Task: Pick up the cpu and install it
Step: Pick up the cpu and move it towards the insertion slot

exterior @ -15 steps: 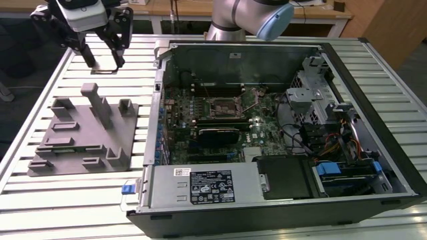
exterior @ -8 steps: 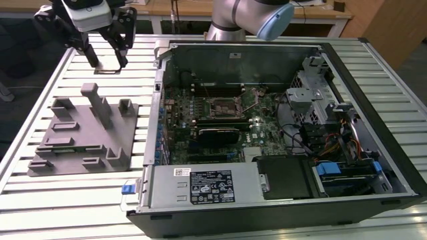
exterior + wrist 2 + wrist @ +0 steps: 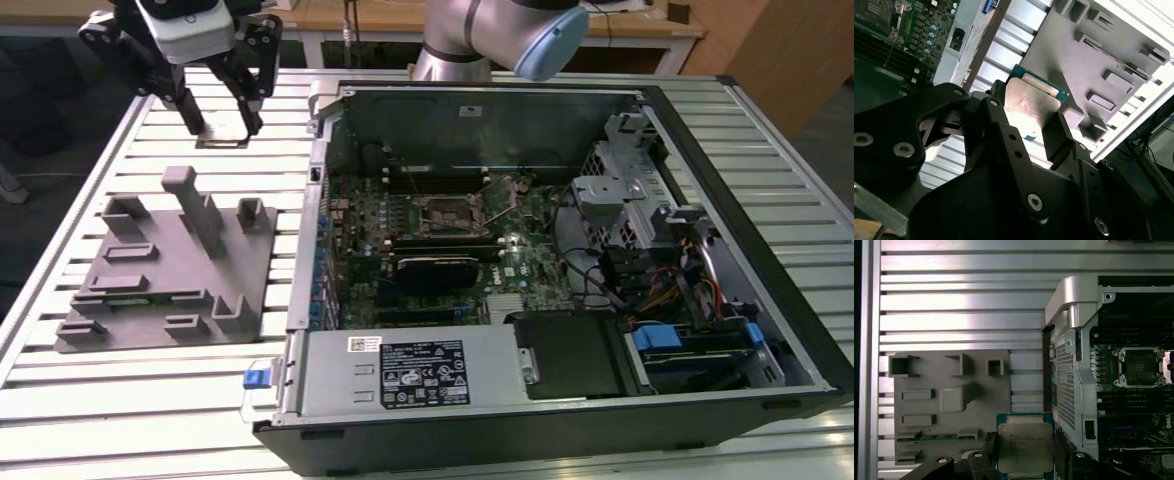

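Silvery cpu (image 3: 1024,437) sits clamped edge-to-edge in the pincer (image 3: 1025,452), over the bench (image 3: 80,400) at the exterior view's far left. The motherboard socket (image 3: 447,212) lies rightward, nearer.

Arm: silver jointed arm (image 3: 461,35), extended toward the exterior view's left.
Gripper: black two-finger gripper (image 3: 224,127), pointing down, clasping silvery square cpu (image 3: 1024,446).

A pale, slatted metal tabletop (image 3: 147,400) spans the scene under even light. Beyond its far edge stands a wooden desk (image 3: 641,25), with a wooden panel (image 3: 787,60) far right and dark floor (image 3: 16,270) on the left.
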Tool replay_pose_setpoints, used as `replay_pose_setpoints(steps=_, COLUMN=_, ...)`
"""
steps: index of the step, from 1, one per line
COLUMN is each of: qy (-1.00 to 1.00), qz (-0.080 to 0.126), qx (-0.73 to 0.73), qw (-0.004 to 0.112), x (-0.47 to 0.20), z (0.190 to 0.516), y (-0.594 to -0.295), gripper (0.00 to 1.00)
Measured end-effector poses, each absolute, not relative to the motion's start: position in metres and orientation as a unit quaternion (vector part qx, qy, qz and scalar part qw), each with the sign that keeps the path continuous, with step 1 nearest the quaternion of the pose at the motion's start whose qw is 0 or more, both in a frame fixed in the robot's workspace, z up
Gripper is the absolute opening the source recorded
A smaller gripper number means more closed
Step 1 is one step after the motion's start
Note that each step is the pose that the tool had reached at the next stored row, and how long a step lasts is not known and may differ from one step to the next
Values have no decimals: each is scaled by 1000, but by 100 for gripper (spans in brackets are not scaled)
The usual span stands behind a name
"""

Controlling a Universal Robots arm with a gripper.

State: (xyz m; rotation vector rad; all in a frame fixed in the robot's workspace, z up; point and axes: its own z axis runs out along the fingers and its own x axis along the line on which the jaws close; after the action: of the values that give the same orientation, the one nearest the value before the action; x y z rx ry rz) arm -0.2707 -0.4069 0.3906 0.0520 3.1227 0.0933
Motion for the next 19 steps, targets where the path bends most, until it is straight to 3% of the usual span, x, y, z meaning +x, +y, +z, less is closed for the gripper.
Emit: replay_pose_setpoints(steps=19, qy=999, qz=30, qx=17, qw=9, x=-255, z=391, y=-407, gripper=54)
